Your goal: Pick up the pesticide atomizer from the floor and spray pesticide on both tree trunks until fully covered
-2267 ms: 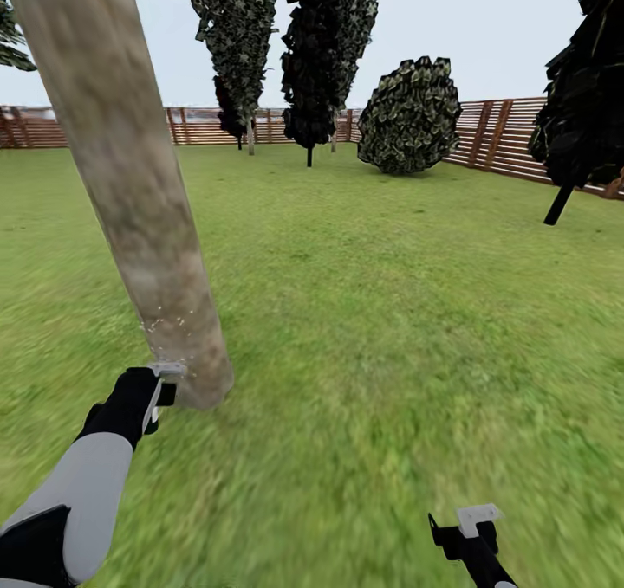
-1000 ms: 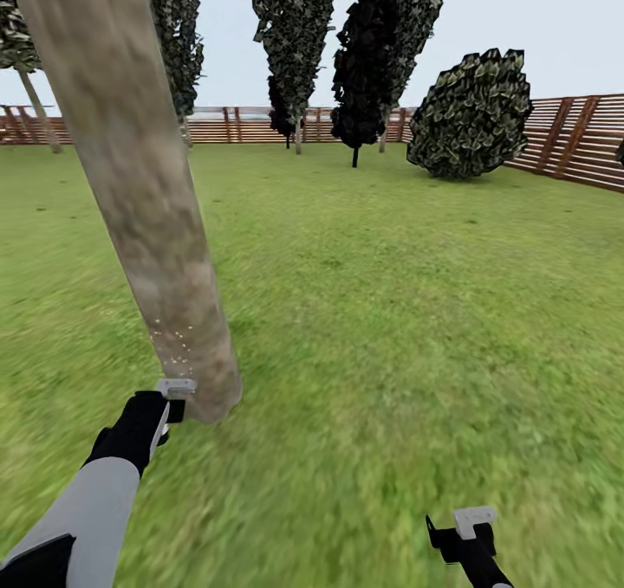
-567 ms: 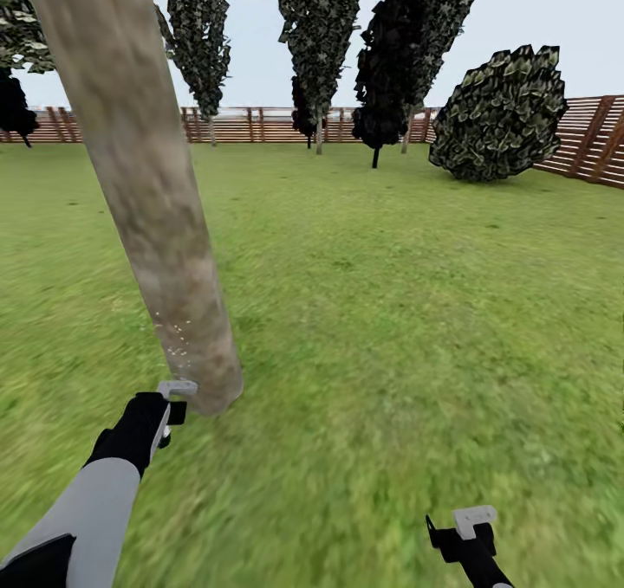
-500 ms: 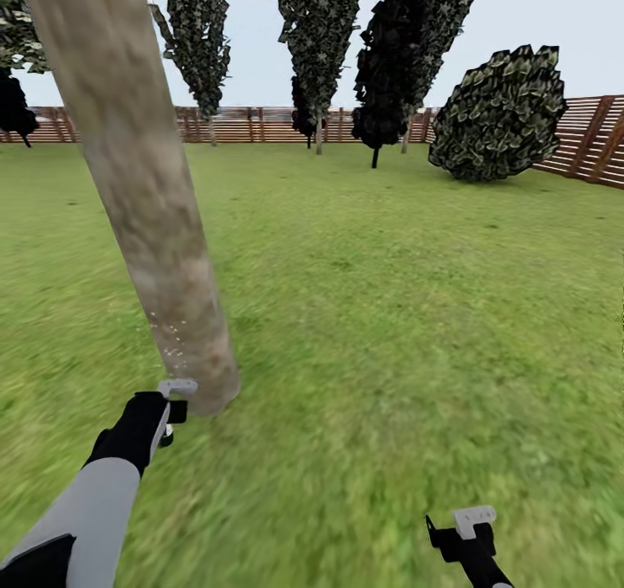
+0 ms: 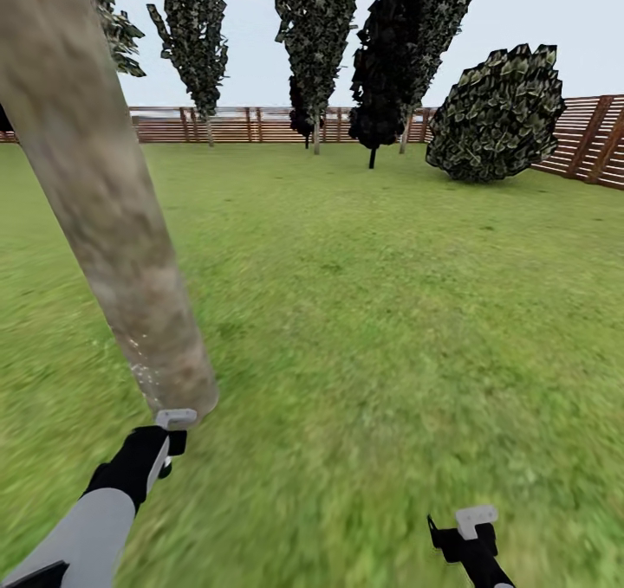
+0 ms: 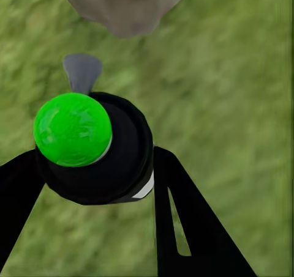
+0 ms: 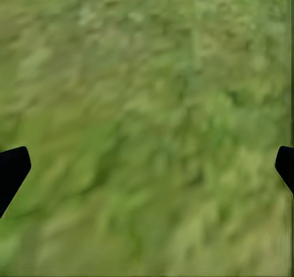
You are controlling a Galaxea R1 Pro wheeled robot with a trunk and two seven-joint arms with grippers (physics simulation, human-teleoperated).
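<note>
- One thick pale trunk (image 5: 104,216) leans across the left of the head view, its foot on the grass (image 5: 390,328) near the lawn's near left part; its base also shows in the left wrist view (image 6: 122,5).
- A scatter of tiny pale specks (image 5: 143,376) sits low on that trunk, just above its foot.
- One sprayer (image 6: 92,145), black with a round green cap and a grey nozzle, sits between the two dark fingers (image 6: 184,222) of the left gripper (image 5: 165,436), which is clamped on it; the nozzle points toward the trunk's base and stands close to it without touching.
- The left arm, grey sleeve and black wrist, reaches in from the lower left corner of the head view.
- The right gripper (image 5: 468,536) hangs low over bare grass, well apart from the trunk; in the right wrist view its two fingertips (image 7: 12,170) stand wide apart with nothing between them.
- Along the far edge of the lawn runs one brown slatted fence (image 5: 260,125).
- Before the fence stand four tall narrow trees, one of them nearly black (image 5: 390,51), and one round bush (image 5: 498,112) toward the far right corner.
</note>
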